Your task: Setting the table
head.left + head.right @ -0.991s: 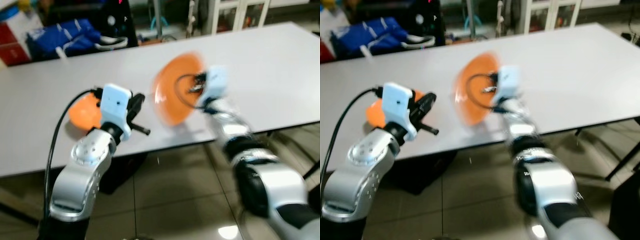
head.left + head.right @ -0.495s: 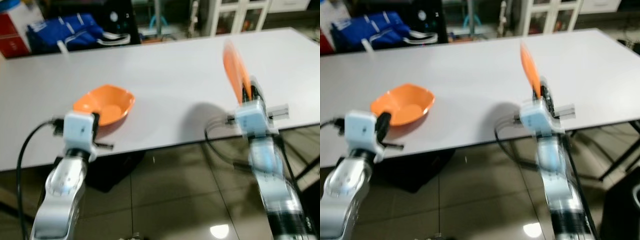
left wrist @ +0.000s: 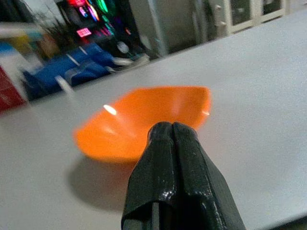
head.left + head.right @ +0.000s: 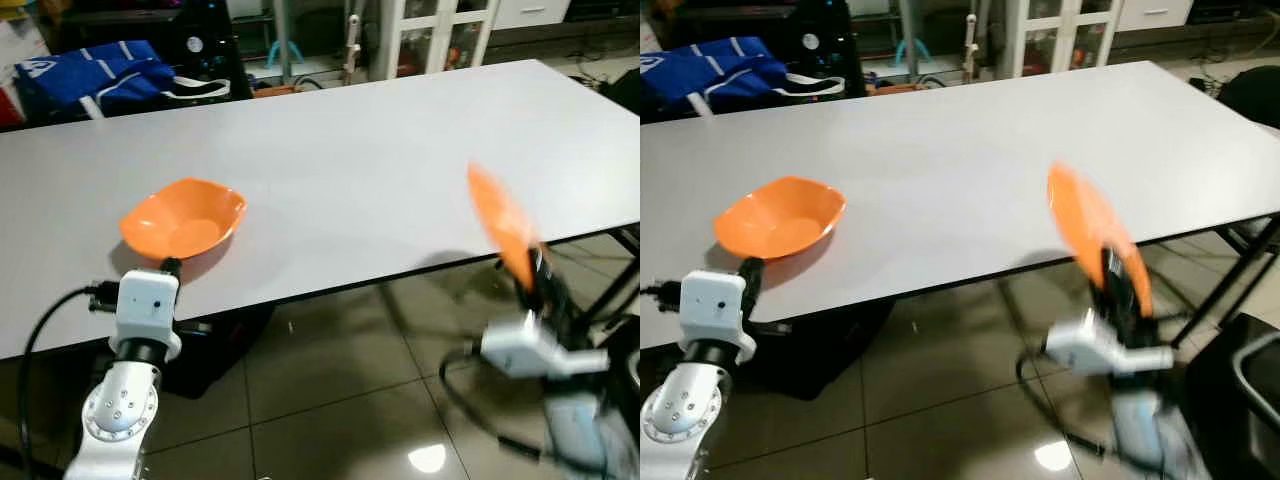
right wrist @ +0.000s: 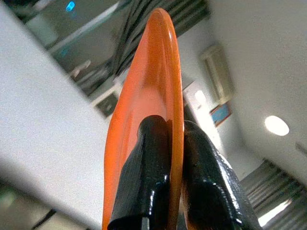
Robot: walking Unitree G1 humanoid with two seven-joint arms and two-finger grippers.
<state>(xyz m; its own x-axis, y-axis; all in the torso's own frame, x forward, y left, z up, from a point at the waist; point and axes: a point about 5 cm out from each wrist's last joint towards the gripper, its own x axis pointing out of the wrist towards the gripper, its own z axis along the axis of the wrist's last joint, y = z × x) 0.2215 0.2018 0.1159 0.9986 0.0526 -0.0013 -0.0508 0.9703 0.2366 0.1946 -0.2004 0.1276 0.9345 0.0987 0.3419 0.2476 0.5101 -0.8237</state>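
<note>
An orange bowl (image 4: 183,217) sits upright on the white table (image 4: 380,150), near its front left edge. My left gripper (image 4: 170,266) is just in front of the bowl, low at the table's edge; its fingers (image 3: 171,127) are shut with nothing in them. My right gripper (image 4: 535,280) is shut on the rim of an orange plate (image 4: 503,238), which stands on edge and tilted. The plate hangs in front of the table's front right edge, over the floor, blurred by motion. In the right wrist view the fingers (image 5: 153,143) pinch the plate's rim (image 5: 165,62).
A blue bag (image 4: 80,70) and dark equipment stand behind the table, with a white cabinet (image 4: 430,30) at the back. A dark container (image 4: 1240,400) is on the tiled floor at the right. Table legs (image 4: 625,240) slant down at the right.
My right arm has swung the plate off the table, back toward me, past the front edge. My left gripper has drawn back from the bowl and lowered. The camera has shifted.
</note>
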